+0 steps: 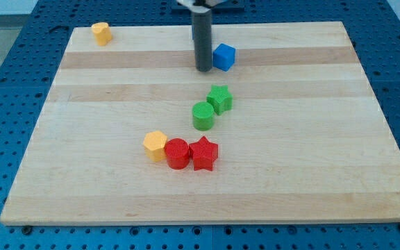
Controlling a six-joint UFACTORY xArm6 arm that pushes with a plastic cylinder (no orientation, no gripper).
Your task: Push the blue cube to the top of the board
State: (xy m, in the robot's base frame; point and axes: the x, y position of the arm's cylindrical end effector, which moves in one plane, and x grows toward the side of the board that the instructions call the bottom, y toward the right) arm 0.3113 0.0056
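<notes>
Eight blocks are sitting on the wooden board (311, 201): one blue cube (224, 57), another blue block partly hidden, two green (212, 108), two red (191, 153) and two yellow (126, 89). One dark rod (203, 45) is standing among them. The yellow shapes are looking roughly hexagonal, though I cannot tell for sure.

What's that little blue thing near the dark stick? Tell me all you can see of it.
The blue cube is a small, matte, plastic-looking block, sitting flat and turned slightly cornerwise on the wooden board, near the view's top. My tip stands right at its left side, apparently touching. No other block touches it.
</notes>
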